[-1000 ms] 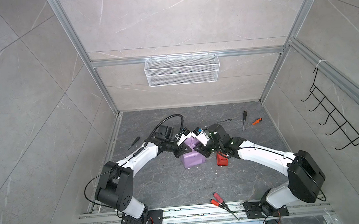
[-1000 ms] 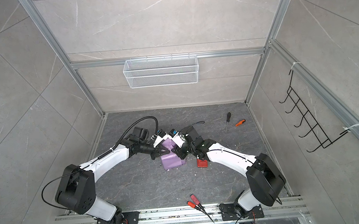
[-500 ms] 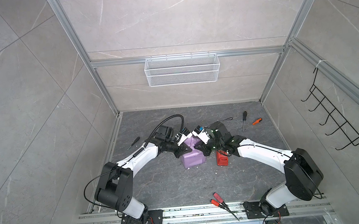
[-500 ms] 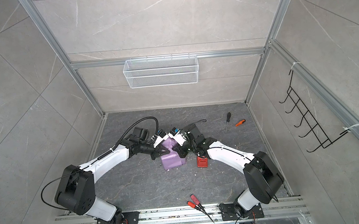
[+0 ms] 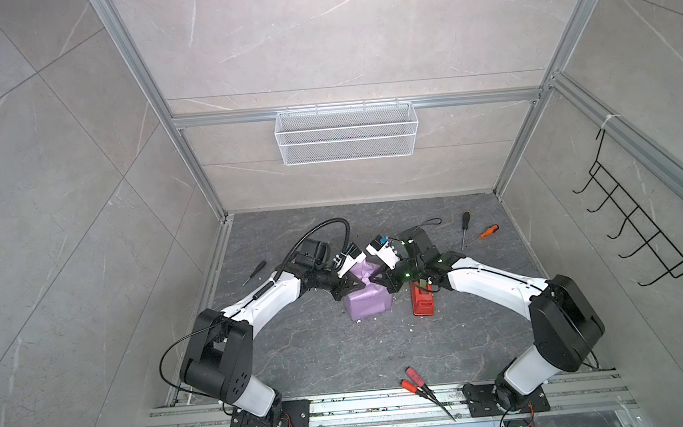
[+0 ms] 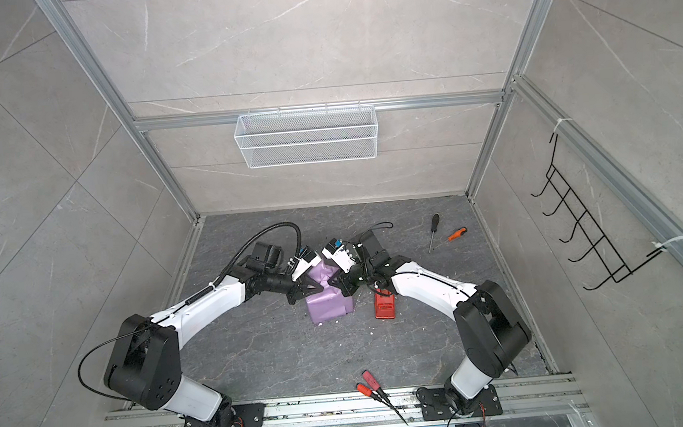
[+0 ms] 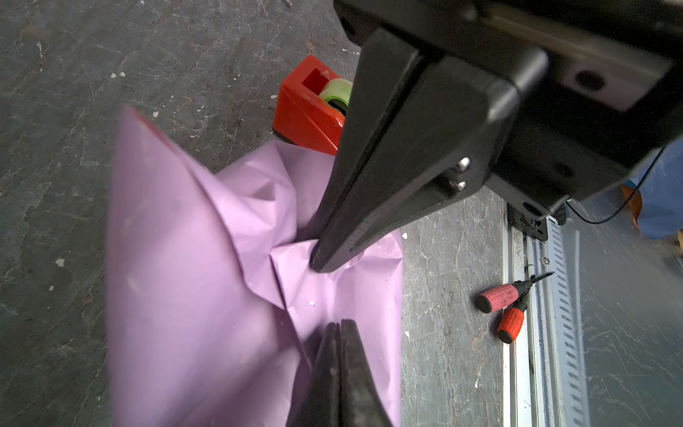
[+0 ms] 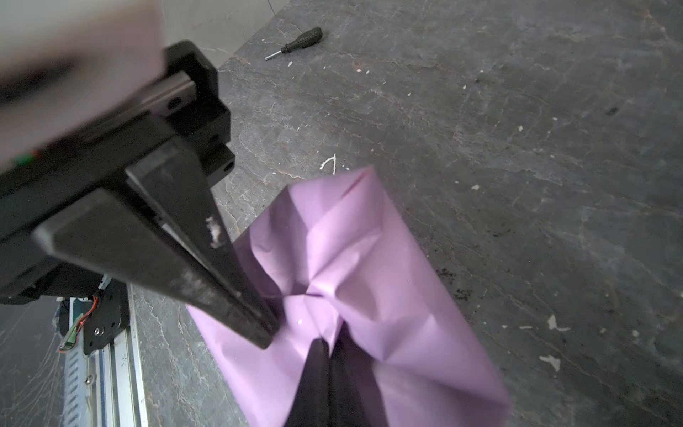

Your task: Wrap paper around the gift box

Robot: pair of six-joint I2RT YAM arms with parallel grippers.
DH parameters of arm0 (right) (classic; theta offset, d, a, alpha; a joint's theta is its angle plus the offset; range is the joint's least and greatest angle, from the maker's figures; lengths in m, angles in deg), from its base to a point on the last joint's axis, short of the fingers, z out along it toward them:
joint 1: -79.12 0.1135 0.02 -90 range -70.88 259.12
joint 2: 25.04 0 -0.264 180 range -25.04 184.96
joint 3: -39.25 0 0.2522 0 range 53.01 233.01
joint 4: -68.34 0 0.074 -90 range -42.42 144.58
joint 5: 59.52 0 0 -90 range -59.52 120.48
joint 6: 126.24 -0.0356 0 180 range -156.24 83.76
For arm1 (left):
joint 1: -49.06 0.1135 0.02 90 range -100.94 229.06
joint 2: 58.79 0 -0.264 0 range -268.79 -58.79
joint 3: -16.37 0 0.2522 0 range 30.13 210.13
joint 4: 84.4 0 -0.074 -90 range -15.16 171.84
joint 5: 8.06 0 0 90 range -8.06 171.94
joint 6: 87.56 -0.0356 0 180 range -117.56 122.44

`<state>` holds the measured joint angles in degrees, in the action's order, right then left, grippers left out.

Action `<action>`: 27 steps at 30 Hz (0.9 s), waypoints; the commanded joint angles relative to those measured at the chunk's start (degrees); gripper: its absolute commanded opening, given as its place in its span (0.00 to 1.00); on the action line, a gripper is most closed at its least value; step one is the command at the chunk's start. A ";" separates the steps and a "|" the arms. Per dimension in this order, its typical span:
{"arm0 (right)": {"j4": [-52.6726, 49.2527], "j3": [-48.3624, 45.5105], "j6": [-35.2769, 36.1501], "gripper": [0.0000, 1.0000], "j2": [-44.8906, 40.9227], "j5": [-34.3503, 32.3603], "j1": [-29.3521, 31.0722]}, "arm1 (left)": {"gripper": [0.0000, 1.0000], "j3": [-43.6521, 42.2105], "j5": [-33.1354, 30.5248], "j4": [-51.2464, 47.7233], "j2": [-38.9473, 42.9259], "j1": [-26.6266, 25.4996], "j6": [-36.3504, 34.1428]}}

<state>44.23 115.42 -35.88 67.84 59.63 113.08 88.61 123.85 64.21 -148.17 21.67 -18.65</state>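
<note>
The paper (image 5: pixel 370 304) (image 6: pixel 330 305) is a lilac creased bundle on the floor in both top views. It covers the gift box, which is hidden. My left gripper (image 7: pixel 338 324) (image 5: pixel 360 282) is shut, its tips resting on the top of the bundle with a thin fold of the paper between them. My right gripper (image 8: pixel 328 343) (image 5: pixel 373 281) faces it from the other side. It is shut, and a small fold of the paper (image 8: pixel 369 281) runs in between its fingertips. The two tips nearly meet over the crumpled middle of the paper (image 7: pixel 229 281).
A red tape dispenser (image 5: pixel 422 302) (image 7: pixel 310 111) with a green roll stands right beside the bundle. Screwdrivers lie at the back right (image 5: pixel 465 230) (image 5: pixel 489 232) and back left (image 5: pixel 255 271). Red-handled tools (image 5: pixel 413 377) (image 7: pixel 502 295) lie by the front rail. A wire basket (image 5: pixel 346 133) hangs on the back wall.
My right gripper's jaws have closed at the top of the bundle, and its arm has shifted slightly. The left gripper has stayed shut in place.
</note>
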 commanded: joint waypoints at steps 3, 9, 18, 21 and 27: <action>-11.04 4.45 -4.72 0.00 4.01 -5.61 -0.18 | 0.00 -1.79 -7.01 -3.55 -1.94 -0.03 -0.81; -16.61 5.01 -5.43 0.07 3.74 -11.72 -0.11 | 0.00 -1.80 -6.93 -3.68 -1.94 -0.02 -1.07; -17.60 7.54 -6.42 0.20 0.26 -12.21 -0.21 | 0.00 -1.95 -7.02 -3.63 -1.70 -0.02 -1.16; -18.44 8.63 -6.60 0.20 -0.03 -12.23 -0.12 | 0.00 -2.02 -7.01 -3.64 -1.67 -0.02 -1.18; -19.88 8.89 -5.71 0.15 2.19 -13.39 1.10 | 0.00 -2.26 -7.06 -3.55 -1.27 0.06 -1.35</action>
<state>29.04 123.53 -41.87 68.82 49.05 113.62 88.59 123.69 64.11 -148.17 21.67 -18.80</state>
